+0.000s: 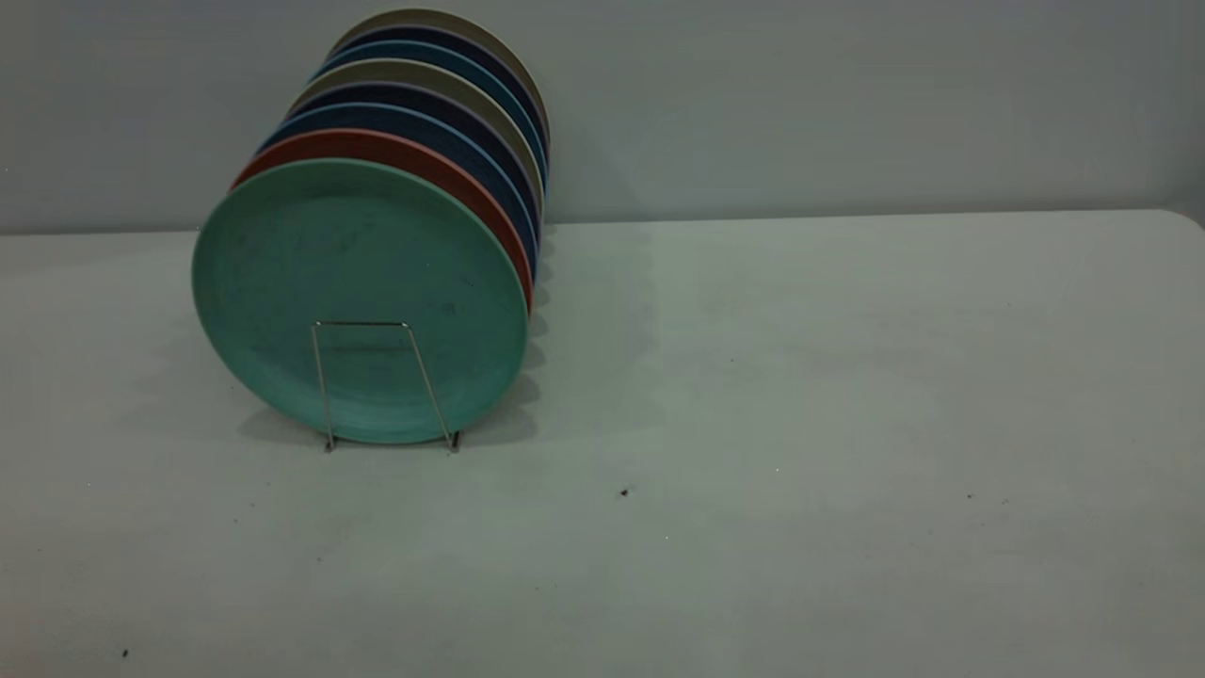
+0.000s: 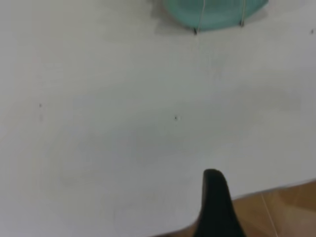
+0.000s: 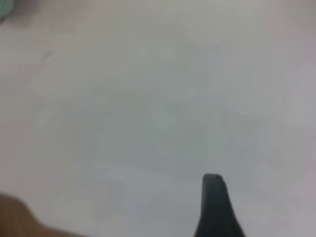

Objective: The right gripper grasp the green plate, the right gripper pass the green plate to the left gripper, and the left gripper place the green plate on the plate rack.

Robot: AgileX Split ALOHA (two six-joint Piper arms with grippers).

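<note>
While the green plate point(image 1: 358, 292) stands racked, both end effectors sit apart, finger spread indiscernible.

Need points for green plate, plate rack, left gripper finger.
green plate point(image 1: 358, 273): exterior view, middle of its face.
plate rack point(image 1: 362, 324): exterior view, top bar of front wire loop.
left gripper finger point(image 2: 216, 197): left wrist view, its upper part.

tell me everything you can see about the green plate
The green plate is round, matte teal-green, with a low raised rim and faint dark scuffs on its face. It stands on edge, leaning back a little, at the front of a row of plates in the plate rack, whose thin silver wire loop crosses its lower half. A salmon-pink plate sits directly behind it. Its bottom edge rests by the rack's feet on the table. No gripper touches it.
</note>
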